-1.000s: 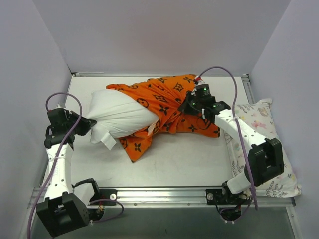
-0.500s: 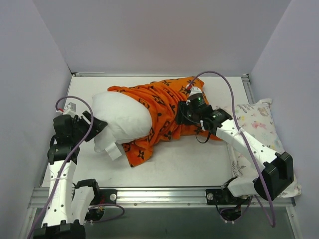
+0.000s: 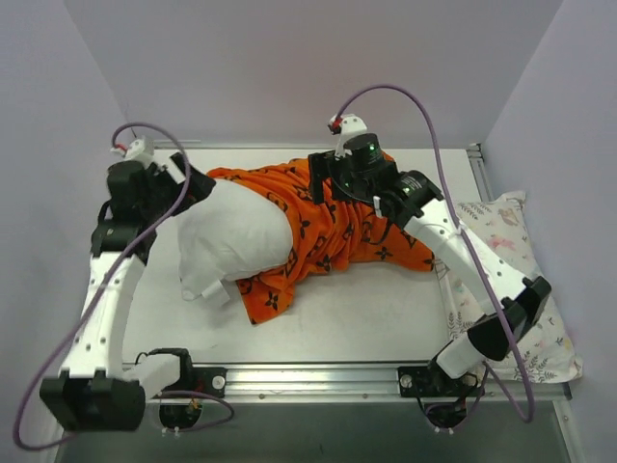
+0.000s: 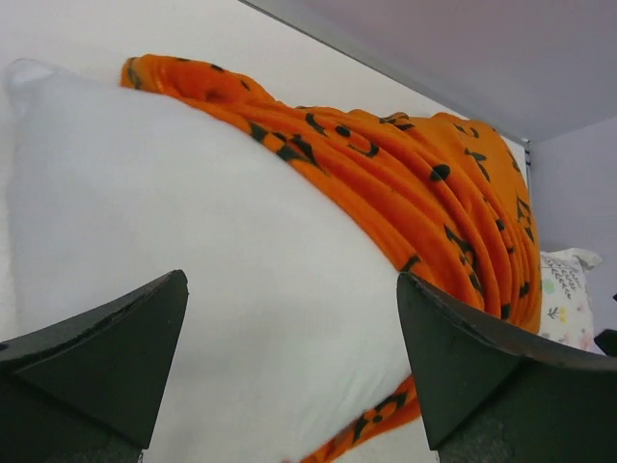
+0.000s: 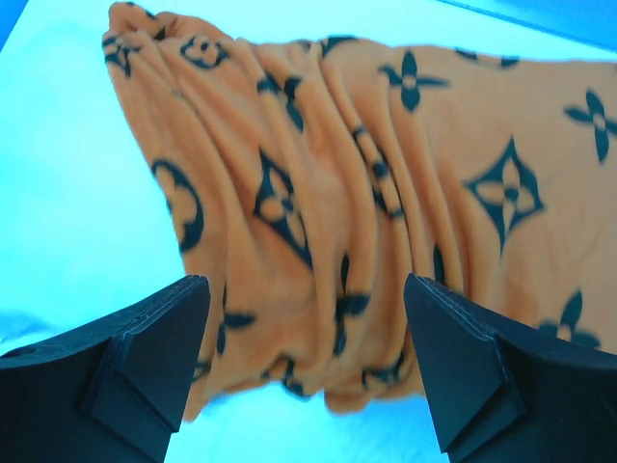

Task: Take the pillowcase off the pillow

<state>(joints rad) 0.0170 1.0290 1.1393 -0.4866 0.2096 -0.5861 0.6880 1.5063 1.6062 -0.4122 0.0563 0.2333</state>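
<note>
The table [image 3: 366, 309] carried the pillow [image 3: 231, 231] left of its middle, bare and white over its left half. Its right half was sheathed in the pillowcase [image 3: 337, 212], whose orange cloth lay bunched in folds to the pillow's right and spilled in a loose flap at its near side. Well to the right of the pillow, an animal-print cushion [image 3: 501, 231] lay at the table's edge. Over the past second both arms had lifted away from their low holds. The left gripper [image 3: 188, 183], which had been down at the pillow's left end, now hung at its far-left corner with jaws spread and nothing between them [image 4: 289, 280]. The right gripper [image 3: 333, 178] had left the cloth on the pillow's right and hovered above the gathered folds, jaws likewise apart and empty [image 5: 307, 282]. The case sat slightly further bunched against the pillow than before. That read as a release between pulls. Roughly half the job looked done, and fresh grips on pillow and cloth would be needed. A white flap [image 3: 207, 287] stuck out at the pillow's near-left corner.
</note>
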